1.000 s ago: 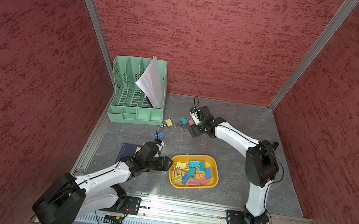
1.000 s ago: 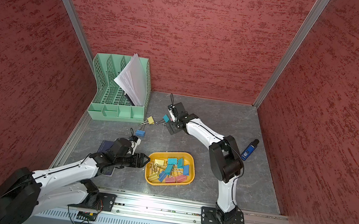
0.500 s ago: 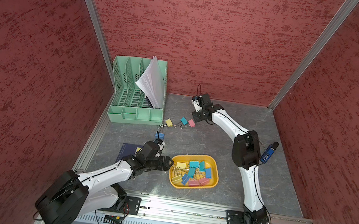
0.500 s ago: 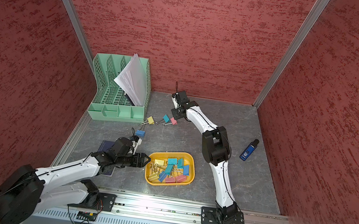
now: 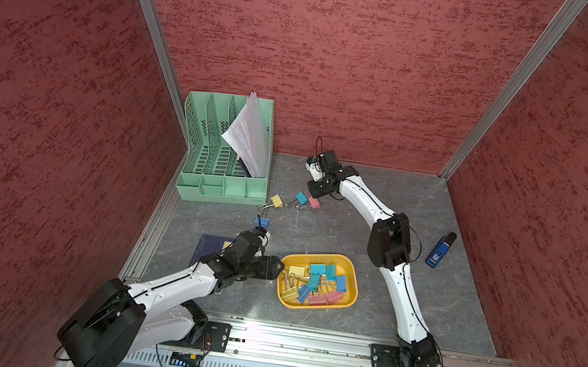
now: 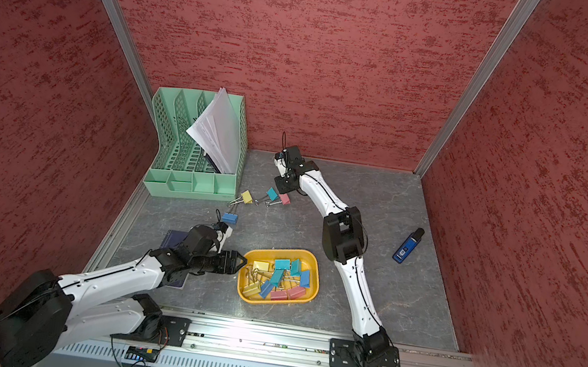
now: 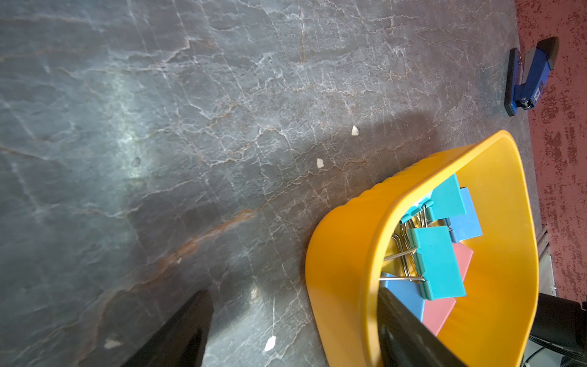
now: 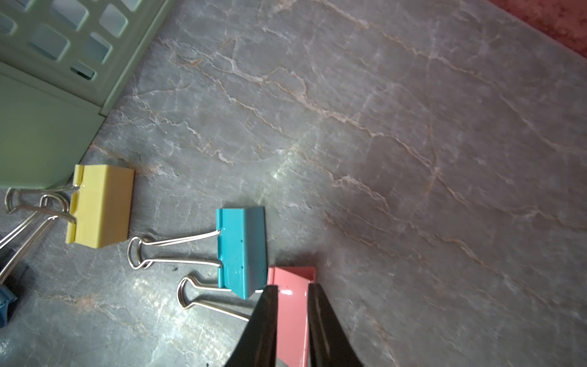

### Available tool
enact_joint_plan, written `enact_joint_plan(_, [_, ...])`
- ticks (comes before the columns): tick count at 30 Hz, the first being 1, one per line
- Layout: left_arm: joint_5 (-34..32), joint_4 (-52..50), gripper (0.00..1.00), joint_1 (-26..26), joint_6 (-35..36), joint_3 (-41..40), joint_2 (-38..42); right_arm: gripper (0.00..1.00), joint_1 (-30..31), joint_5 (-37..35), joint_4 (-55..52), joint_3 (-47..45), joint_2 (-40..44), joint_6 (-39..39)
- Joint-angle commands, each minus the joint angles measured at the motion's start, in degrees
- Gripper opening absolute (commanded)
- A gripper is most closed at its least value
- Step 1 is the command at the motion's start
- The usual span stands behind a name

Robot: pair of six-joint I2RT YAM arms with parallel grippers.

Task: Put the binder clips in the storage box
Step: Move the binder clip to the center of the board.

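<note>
Right claw (image 8: 292, 289): part open above the pink clip (image 8: 291, 313), not yet gripping it. The clip is still on the worktop (image 5: 316, 233).
Teal clip (image 8: 241, 251): just beside the right claw's tips, next to the pink clip, with its wire handles pointing away from the claw.
Yellow clip (image 8: 101, 206): beyond the teal clip from the right claw, close to the green file organizer (image 5: 225, 152).
Left claw (image 5: 275, 267): spread wide and holding nothing.
Storage box (image 5: 351, 277): right at the left claw's tips. In the left wrist view one finger (image 7: 406, 330) reaches over its near rim and the other stays outside.
Clips in the box (image 5: 316, 282): a mixed pile just ahead of the left claw.
Blue clip (image 5: 261, 222): on the worktop behind the left claw, near its wrist.
Stapler (image 5: 440, 249): well apart from both claws.
</note>
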State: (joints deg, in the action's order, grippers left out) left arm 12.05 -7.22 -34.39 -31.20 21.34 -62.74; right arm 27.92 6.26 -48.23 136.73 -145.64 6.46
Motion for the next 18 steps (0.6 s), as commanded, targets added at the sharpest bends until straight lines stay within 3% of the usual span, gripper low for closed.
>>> enact_joint_plan(1, [-1.33, -2.46, 0.82, 0.11, 1.05, 0.28, -0.92, 0.22, 0.2, 1.74, -3.64, 3.62, -2.64, 0.59])
enact_joint_plan(13, [-1.33, -2.51, 0.82, 0.11, 1.05, 0.37, -1.2, 0.22, 0.2, -0.6, -7.45, 5.25, -5.34, 1.65])
enact_joint_plan(18, [-1.31, -2.53, 0.82, 0.11, 1.05, 0.36, -1.08, 0.22, 0.2, -1.21, -2.93, -6.41, 1.66, 0.87])
